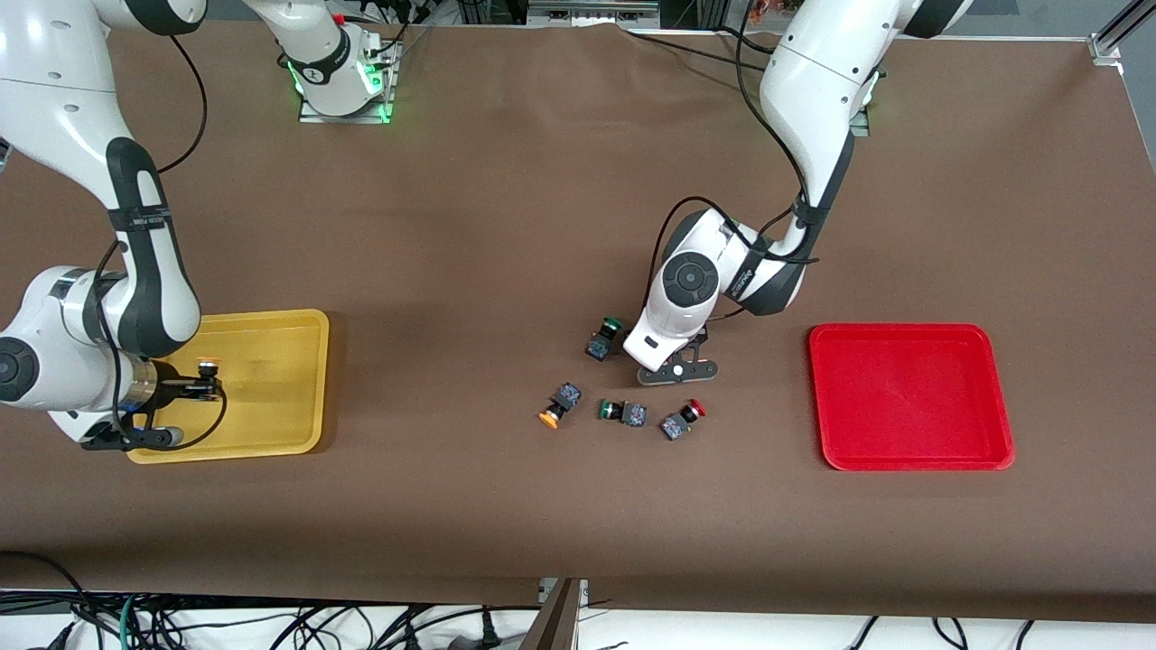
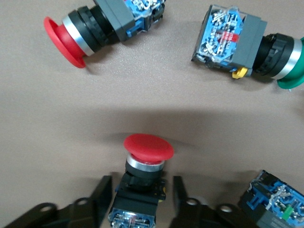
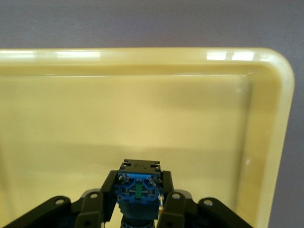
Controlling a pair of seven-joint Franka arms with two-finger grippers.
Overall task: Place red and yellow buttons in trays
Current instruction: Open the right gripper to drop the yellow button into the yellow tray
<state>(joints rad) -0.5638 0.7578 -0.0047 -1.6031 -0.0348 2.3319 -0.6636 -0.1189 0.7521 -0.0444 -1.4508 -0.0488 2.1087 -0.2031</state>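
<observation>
Nearest the front camera, well apart from the shallow red plastic tray [image 1: 903,330] toward the left arm's end of the table, lie a loose red-capped push-button switch [image 1: 683,420], a green-capped switch [image 1: 622,413] and an orange-capped switch [image 1: 560,404], all on their sides. Slightly farther from the camera, the left gripper [image 1: 677,368] is down at the brown table with a second red-capped button [image 2: 147,148] in its mouth. This button lies along the gripper's line, cap toward the loose red one. It is merely bracketed, not clamped. The red tray lies toward the left arm's end from this gripper, so the left arm is the nearer one. Well apart from the red tray, the right gripper [image 1: 209,388] is over the yellow plastic tray [image 1: 271,318], clamped on a yellow-capped button [image 3: 137,189], probably about to release.
</observation>
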